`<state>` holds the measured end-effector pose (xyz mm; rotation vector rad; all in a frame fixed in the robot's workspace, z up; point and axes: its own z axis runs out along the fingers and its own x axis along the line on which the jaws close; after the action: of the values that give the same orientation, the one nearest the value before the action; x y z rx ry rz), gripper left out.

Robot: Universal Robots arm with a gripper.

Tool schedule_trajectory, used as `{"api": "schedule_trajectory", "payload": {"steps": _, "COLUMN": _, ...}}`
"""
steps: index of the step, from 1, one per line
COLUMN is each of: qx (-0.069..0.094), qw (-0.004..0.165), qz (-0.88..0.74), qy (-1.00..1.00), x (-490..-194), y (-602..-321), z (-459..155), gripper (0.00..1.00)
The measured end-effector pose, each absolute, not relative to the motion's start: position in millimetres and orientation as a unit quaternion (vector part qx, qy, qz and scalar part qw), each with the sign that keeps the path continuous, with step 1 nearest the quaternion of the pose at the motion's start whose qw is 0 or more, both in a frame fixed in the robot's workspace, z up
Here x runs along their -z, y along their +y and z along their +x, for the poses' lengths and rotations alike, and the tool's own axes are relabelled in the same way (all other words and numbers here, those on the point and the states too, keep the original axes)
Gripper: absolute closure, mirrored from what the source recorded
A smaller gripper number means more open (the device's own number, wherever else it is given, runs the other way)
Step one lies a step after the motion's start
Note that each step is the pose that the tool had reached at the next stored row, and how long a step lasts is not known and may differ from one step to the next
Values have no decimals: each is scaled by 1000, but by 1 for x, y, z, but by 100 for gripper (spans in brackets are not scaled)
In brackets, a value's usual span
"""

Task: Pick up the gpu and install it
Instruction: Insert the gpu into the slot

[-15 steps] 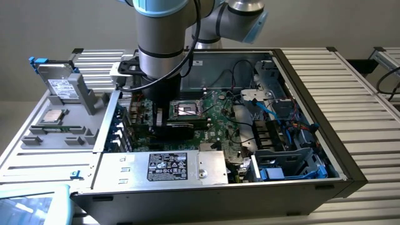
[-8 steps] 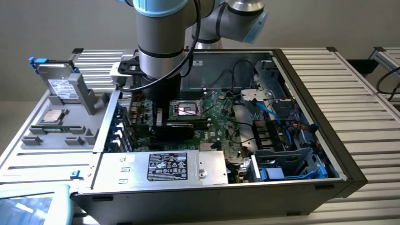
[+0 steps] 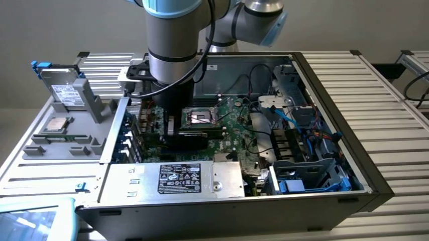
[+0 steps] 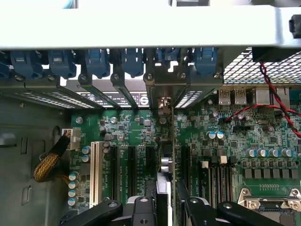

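The gpu stands upright and edge-on over the black expansion slots of the green motherboard. Its silver end bracket reaches the case's rear wall, under the row of blue latches. My gripper is shut on it, with one black finger on each side of the card. Whether the card's edge sits fully in a slot is hidden. In the exterior view my arm reaches straight down into the open computer case, at the exterior view's left side of the motherboard.
A silver hard drive and a processor rest on the grey rack beside the case. Inside are the power supply, the processor socket, red-black wires, a yellow-sleeved cable and a white slot.
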<state>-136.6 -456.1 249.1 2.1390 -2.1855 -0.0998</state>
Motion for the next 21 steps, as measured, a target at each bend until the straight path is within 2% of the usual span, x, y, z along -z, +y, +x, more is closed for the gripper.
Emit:
{"api": "schedule_trajectory", "payload": {"steps": 3, "qx": 33, "qw": 41, "qz": 698, "qy": -714, "x": -249, "y": -456, "z": -137, "gripper": 70}}
{"api": "schedule_trajectory", "payload": {"steps": 4, "qx": 33, "qw": 41, "qz": 698, "qy": -714, "x": -249, "y": -456, "z": -137, "gripper": 64}}
{"api": "schedule_trajectory", "payload": {"steps": 10, "qx": 33, "qw": 41, "qz": 699, "qy": -714, "x": -249, "y": -456, "z": -137, "gripper": 62}}
{"api": "schedule_trajectory", "payload": {"steps": 11, "qx": 33, "qw": 41, "qz": 698, "qy": -714, "x": -249, "y": -456, "z": -137, "gripper": 55}}
{"api": "schedule_trajectory", "payload": {"steps": 21, "qx": 32, "qw": 41, "qz": 699, "qy": -714, "x": -266, "y": -456, "z": -137, "gripper": 55}}
